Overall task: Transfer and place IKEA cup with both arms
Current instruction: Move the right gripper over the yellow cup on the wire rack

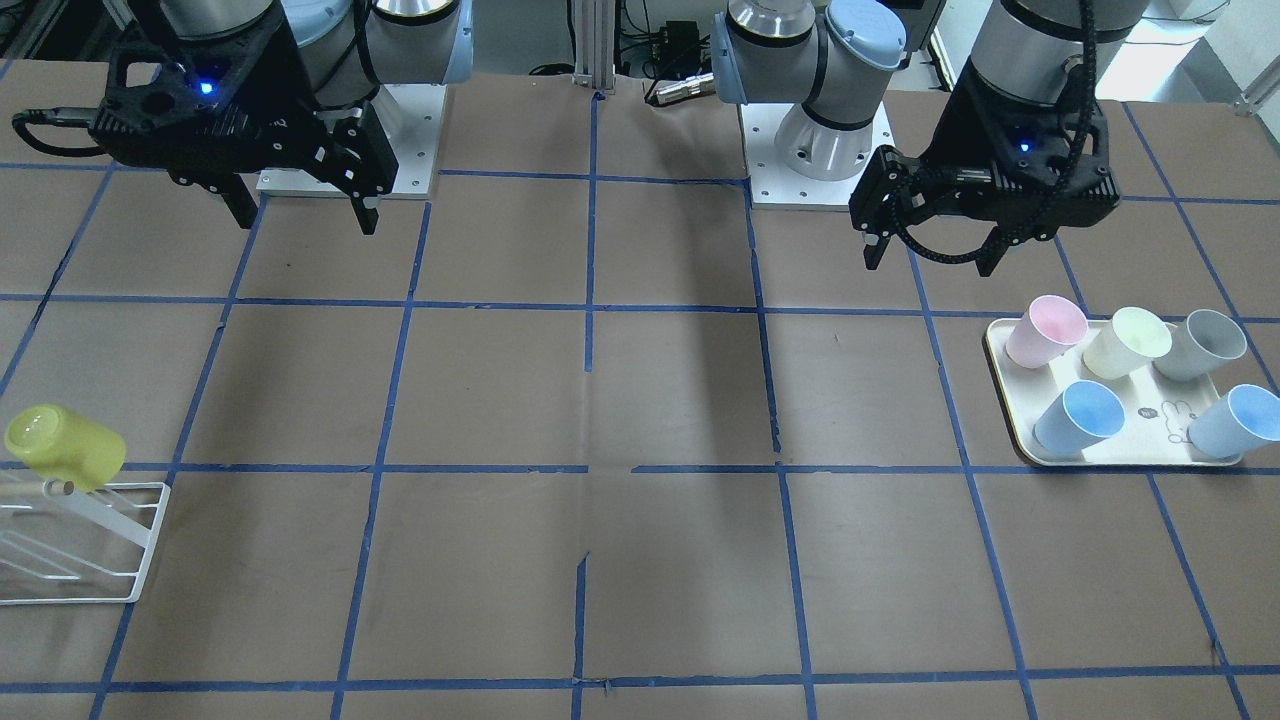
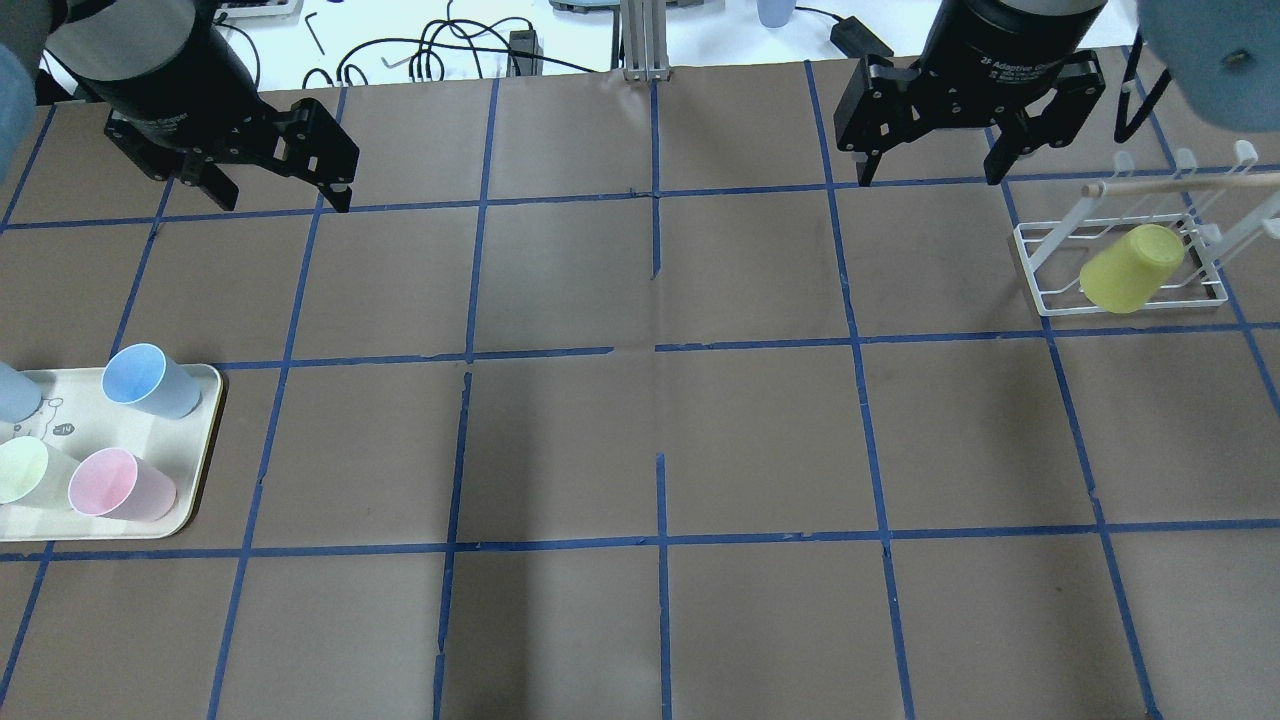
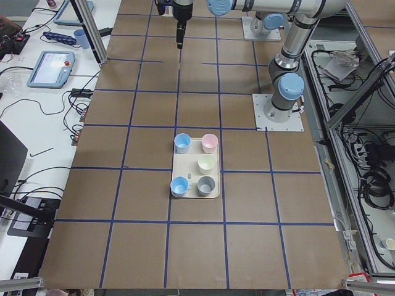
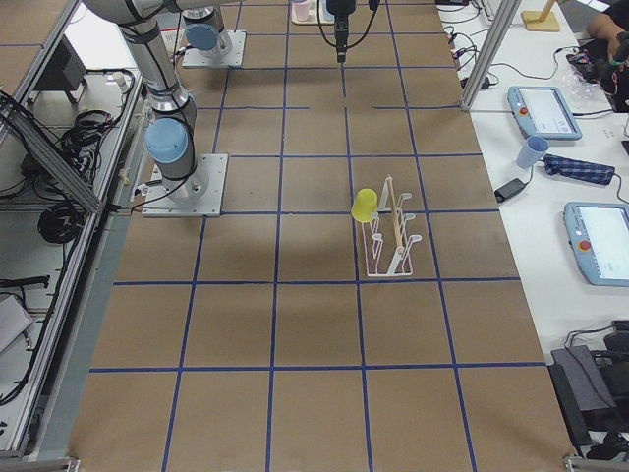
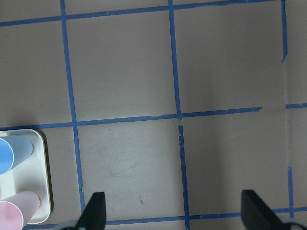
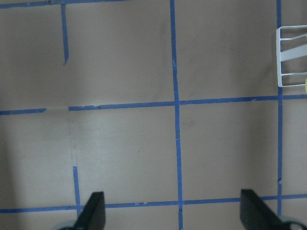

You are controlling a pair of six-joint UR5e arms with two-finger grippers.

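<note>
Left end effector and right end effector — both spread wide — hang fingers-down above the table.

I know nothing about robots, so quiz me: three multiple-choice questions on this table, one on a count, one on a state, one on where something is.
1. How many cups stand on the tray? A) three B) five C) seven
2. The left end effector and the right end effector are: A) both open and empty B) both shut on cups C) both holding the tray
3. Where is the lime-yellow cup? A) on the tray B) hung mouth-down on the white rack C) in an end effector

Answers: 1 B, a pink cup, a cream cup, a grey cup and two blue cups stand there. 2 A, their fingers stand apart with nothing between. 3 B, it hangs on a rack peg.
</note>
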